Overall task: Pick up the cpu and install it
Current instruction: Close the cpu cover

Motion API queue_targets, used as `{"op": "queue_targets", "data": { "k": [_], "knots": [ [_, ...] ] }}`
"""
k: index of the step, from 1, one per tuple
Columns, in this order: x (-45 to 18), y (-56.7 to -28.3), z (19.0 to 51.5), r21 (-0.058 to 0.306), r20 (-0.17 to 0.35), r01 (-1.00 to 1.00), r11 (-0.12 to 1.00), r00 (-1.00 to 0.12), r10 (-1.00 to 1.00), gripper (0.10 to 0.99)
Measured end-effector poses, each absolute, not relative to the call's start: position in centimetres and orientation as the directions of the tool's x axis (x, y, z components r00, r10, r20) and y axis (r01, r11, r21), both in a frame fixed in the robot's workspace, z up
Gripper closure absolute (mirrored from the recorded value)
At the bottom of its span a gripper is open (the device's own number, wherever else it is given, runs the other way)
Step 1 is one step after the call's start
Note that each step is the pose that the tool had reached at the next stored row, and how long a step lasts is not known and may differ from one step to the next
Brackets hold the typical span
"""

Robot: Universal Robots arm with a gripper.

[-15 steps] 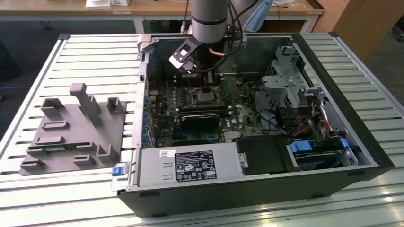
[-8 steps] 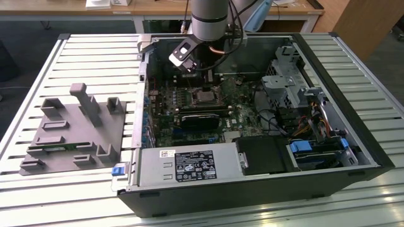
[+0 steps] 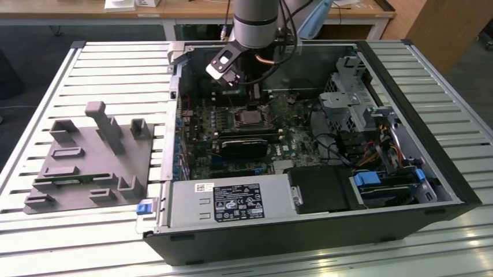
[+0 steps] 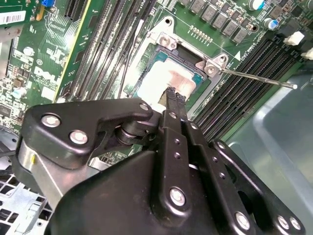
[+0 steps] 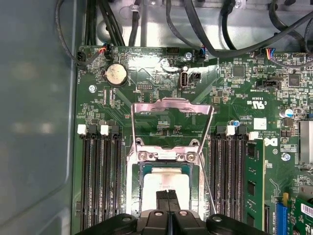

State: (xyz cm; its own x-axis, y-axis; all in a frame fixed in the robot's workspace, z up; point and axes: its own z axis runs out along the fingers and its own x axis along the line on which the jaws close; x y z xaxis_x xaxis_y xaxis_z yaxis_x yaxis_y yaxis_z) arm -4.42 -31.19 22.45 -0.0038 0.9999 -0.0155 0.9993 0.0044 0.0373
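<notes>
Cpu (image 5: 161, 178) lying flat in socket (image 5: 131, 188) on motherboard (image 5: 234, 93), silvery top up. Gripper (image 5: 168, 195) directly over it — fingers closed together, gripping nothing; contact with chip top unclear. Load plate (image 5: 172, 105) raised, chip unclamped. Risk: sideways nudge from tips could skew chip — bent socket pins.

The silver-grey cylindrical metal arm (image 3: 258, 23) carries a black band around it, and thin black cables (image 3: 291, 26) run alongside. At the wrist sits a pale boxy module (image 3: 219, 64) with a dark face. The matte black gripper (image 4: 173, 95) is built of flat hinged link bars dotted with round silver screw heads (image 4: 177, 196) — they taper to two slim fingers (image 4: 177, 104) — and its body bears a small yellow mark (image 4: 32, 158).
</notes>
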Motion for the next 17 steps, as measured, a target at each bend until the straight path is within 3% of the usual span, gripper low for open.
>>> {"op": "queue_targets", "data": {
  "k": [17],
  "knots": [
    [-4.4,-31.2,23.5,0.037,-0.016,0.999,0.004,-0.004,1.000,0.980]
  ]
}}
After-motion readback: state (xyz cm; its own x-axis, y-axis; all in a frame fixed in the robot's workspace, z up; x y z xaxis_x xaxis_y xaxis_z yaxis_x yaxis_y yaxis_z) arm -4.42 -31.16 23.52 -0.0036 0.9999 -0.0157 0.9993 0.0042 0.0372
